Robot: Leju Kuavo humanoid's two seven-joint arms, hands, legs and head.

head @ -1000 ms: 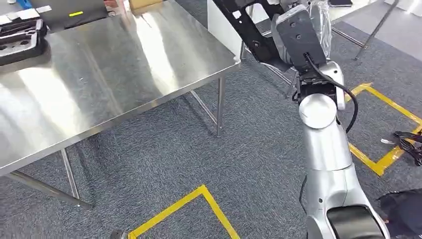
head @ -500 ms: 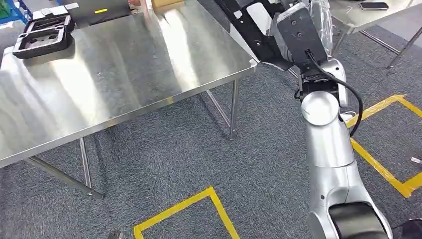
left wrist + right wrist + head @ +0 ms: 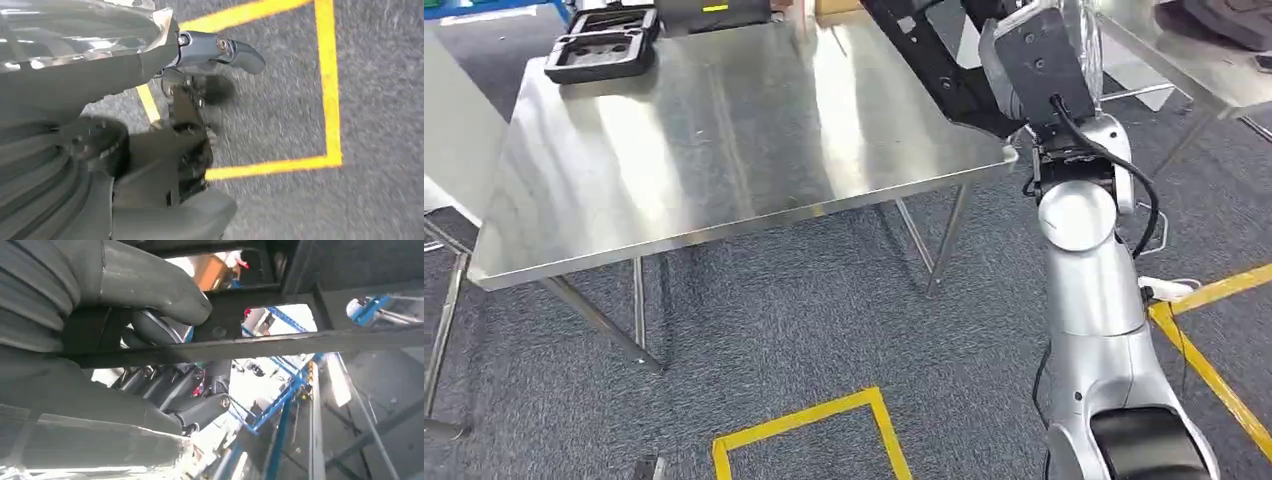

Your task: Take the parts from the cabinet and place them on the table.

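My right arm (image 3: 1079, 270) is raised at the right of the head view, and a long black frame part (image 3: 931, 66) reaches from its top end out over the far right corner of the steel table (image 3: 724, 150). In the right wrist view my right hand (image 3: 150, 340) grips this black frame part (image 3: 300, 340), with the thumb (image 3: 150, 285) on one side of a bar and the dark fingers (image 3: 180, 385) on the other. A second black moulded part (image 3: 602, 46) lies on the table's far left corner. My left hand (image 3: 195, 100) hangs over the carpet and holds nothing.
Grey carpet with yellow tape lines (image 3: 809, 420) lies in front of the table. Another steel table (image 3: 1184, 50) stands at the far right and a further table edge (image 3: 449, 150) at the left. The table's legs (image 3: 934, 250) slant below its near edge.
The whole picture has shifted: the camera has turned, so the table now sits more central and nearer. My right hand still holds the black frame part.
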